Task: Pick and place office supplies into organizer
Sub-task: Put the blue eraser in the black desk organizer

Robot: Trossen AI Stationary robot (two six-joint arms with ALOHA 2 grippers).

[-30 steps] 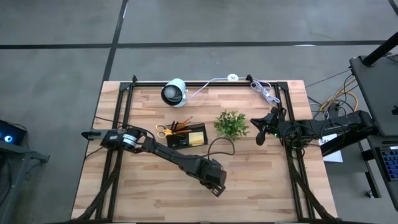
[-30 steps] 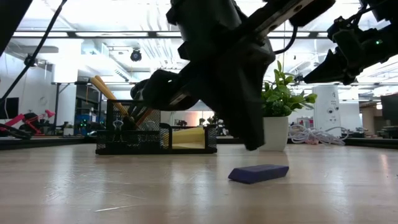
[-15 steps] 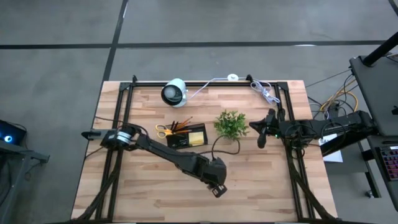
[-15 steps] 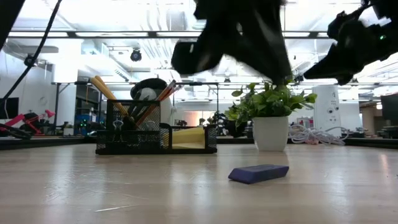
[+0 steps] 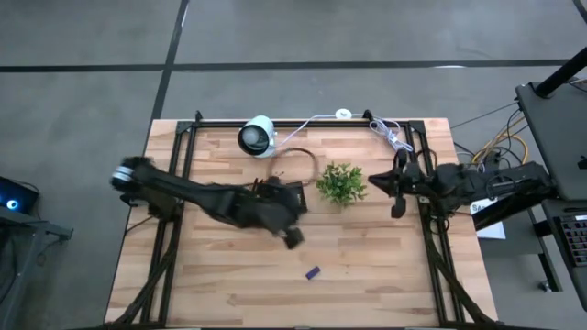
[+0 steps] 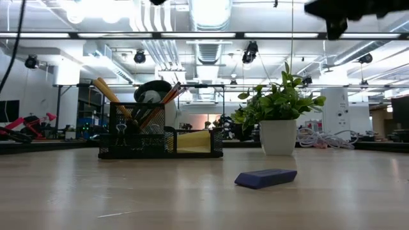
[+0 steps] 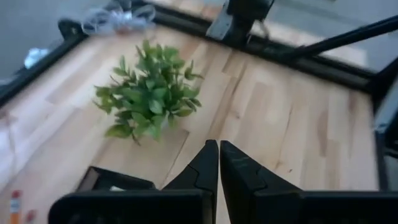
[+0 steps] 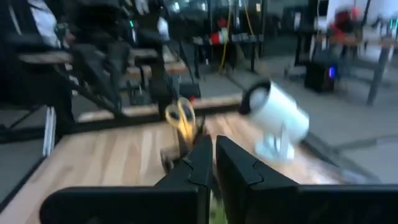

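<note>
High view: the left gripper (image 5: 293, 237), fingers together and empty, hangs beside the organizer (image 5: 275, 197); the blue piece (image 5: 313, 273) lies alone on the bench (image 5: 385, 266).

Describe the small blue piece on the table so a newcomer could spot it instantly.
Start from the green potted plant near the middle of the wooden table, then move toward the table's near edge. The small blue piece lies there alone on bare wood, flat and dark blue, well apart from the black organizer.
</note>
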